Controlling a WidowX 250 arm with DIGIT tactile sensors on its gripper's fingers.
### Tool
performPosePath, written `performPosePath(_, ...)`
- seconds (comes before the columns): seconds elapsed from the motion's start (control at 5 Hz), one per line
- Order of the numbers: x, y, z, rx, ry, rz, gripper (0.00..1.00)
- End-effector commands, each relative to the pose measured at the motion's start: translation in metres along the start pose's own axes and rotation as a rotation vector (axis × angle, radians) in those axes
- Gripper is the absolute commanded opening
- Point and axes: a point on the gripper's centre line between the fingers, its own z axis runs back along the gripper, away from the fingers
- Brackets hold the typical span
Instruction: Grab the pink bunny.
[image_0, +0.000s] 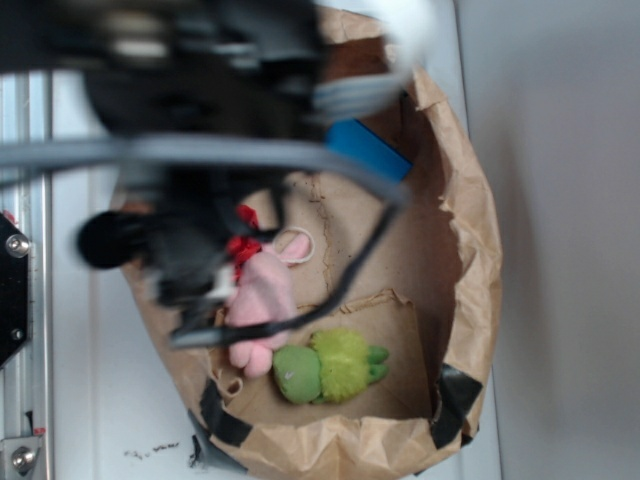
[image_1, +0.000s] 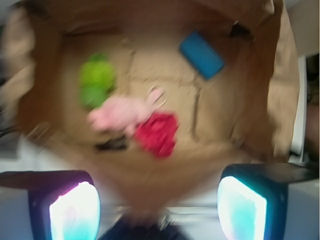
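The claw (image_1: 157, 200), nearest the wrist lens with pads spread wide and empty, is being positioned in the approach step above the pink bunny (image_1: 122, 114), lying between green plush (image_1: 96, 82) and red ball (image_1: 157, 132); descent and closing are judged outstanding.

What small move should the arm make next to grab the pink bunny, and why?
Probably lower the open end effector toward the pink bunny, shifting slightly left in the wrist view. Its fingers appear wide apart and well above the brown paper container, and the bunny lies pressed between the red ball and green plush, so centering matters.
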Motion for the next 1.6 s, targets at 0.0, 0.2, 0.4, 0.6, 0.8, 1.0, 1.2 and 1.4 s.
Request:
performPosePath(0.0,0.041,0.019,-0.012,0.102,-0.088,-0.073,1.00)
performPosePath(0.2,0.041,0.019,-0.012,0.102,-0.088,-0.073,1.00)
performPosePath(0.4,0.041,0.019,-0.012,0.102,-0.088,-0.073,1.00)
performPosePath(0.6,0.039,0.017,-0.025,0.184,-0.169,-0.309,1.00)
performPosePath(0.8,0.029,0.016,-0.030,0.284,-0.280,-0.499,1.00)
performPosePath(1.0,0.026,0.019,-0.023,0.264,-0.295,-0.755,1.00)
performPosePath(1.2,0.043,0.005,-0.031,0.122,-0.106,-0.973,1.00)
performPosePath(1.4,0.053,-0.009,-0.041,0.016,0.019,-1.077,1.00)
